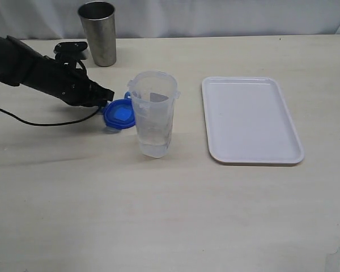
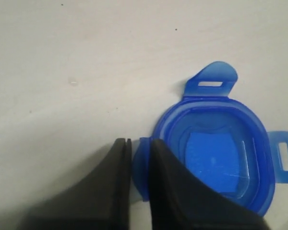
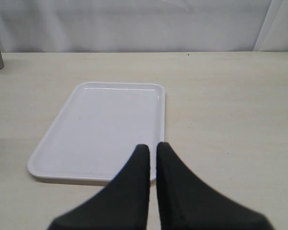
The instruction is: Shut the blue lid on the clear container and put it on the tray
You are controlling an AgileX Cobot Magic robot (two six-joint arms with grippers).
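A tapered, translucent plastic tumbler, the clear container (image 1: 153, 116), stands upright near the middle of the matte beige worktop (image 1: 158, 215). Just beside it, toward the left edge, lies the blue lid (image 1: 120, 115), round and glossy. The left gripper (image 2: 139, 143) is about to pinch one of its rim tabs between black fingers. The smooth white tray (image 1: 249, 119), with rounded corners, lies toward the right edge. The right gripper (image 3: 152, 148) is closed and holds nothing.
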